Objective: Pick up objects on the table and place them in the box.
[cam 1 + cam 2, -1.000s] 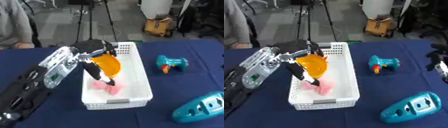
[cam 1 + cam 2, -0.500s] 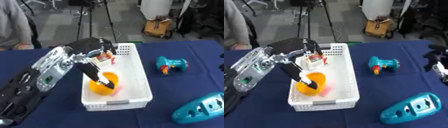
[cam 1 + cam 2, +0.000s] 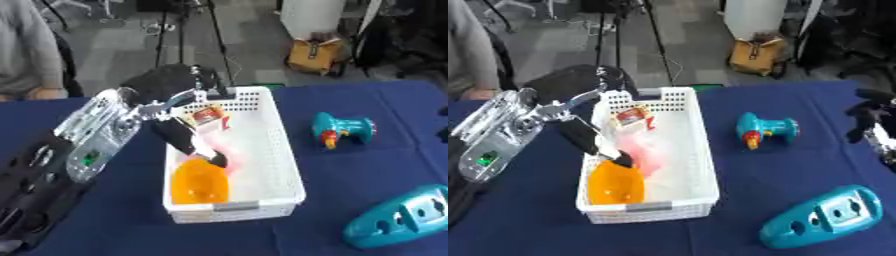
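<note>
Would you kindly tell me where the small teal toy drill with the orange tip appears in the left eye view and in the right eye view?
Left eye view: the teal toy drill lies right of centre on the blue table, to the right of the white basket.
Right eye view: the same drill sits nearer the picture's centre, again right of the basket.
Shared landmark: the white basket, with the orange cup at its near end.
</note>
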